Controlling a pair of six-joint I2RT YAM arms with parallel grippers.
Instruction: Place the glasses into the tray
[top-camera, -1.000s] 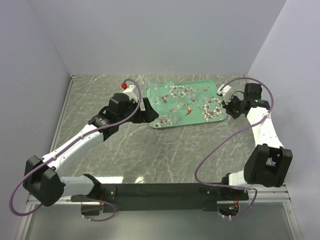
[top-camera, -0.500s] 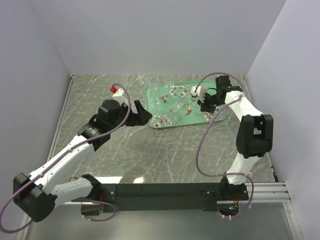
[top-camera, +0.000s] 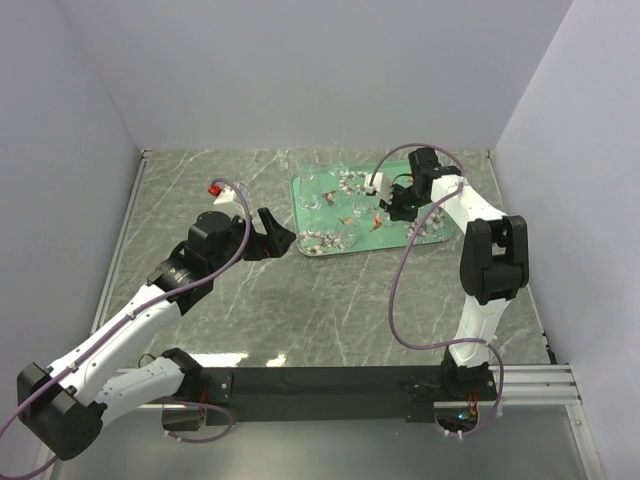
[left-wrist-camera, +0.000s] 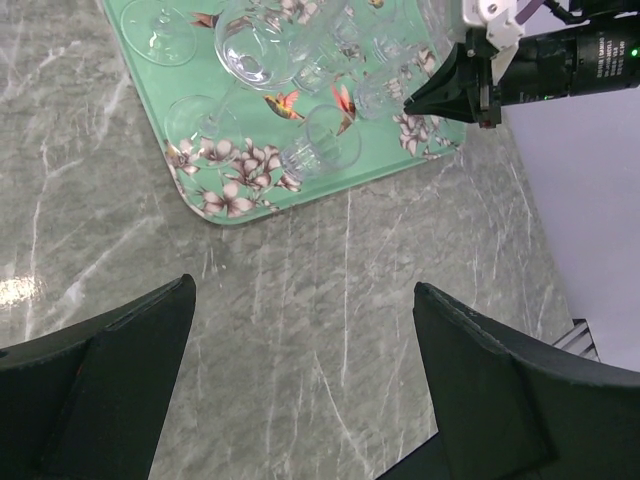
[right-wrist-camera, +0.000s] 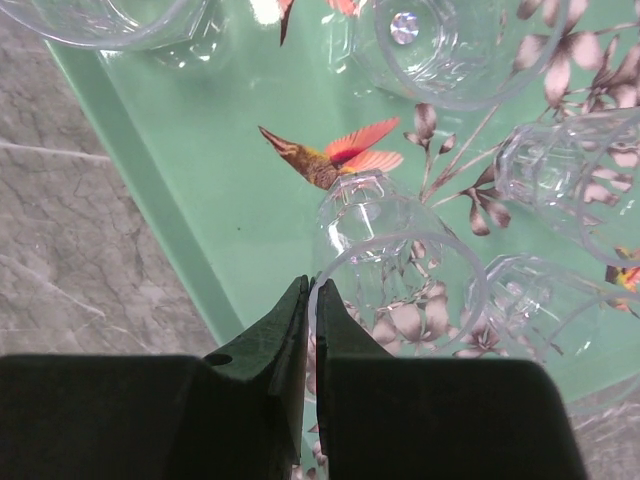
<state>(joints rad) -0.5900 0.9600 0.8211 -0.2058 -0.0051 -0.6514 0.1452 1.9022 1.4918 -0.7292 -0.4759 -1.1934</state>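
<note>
With the small clear colourless drinking glasses (left-wrist-camera: 322, 148) seemingly all inside the flat teal flowered tray (right-wrist-camera: 200, 180), the right gripper (right-wrist-camera: 310, 290), pressed shut and holding one by its rim towards the tray's near edge, should open to release it, while the wide-open, empty left gripper (left-wrist-camera: 302, 288) hangs off the near-left corner.

Fixed overhead view from behind, right wrist close, left wrist farther, all showing the tray (right-wrist-camera: 200, 170)
</note>
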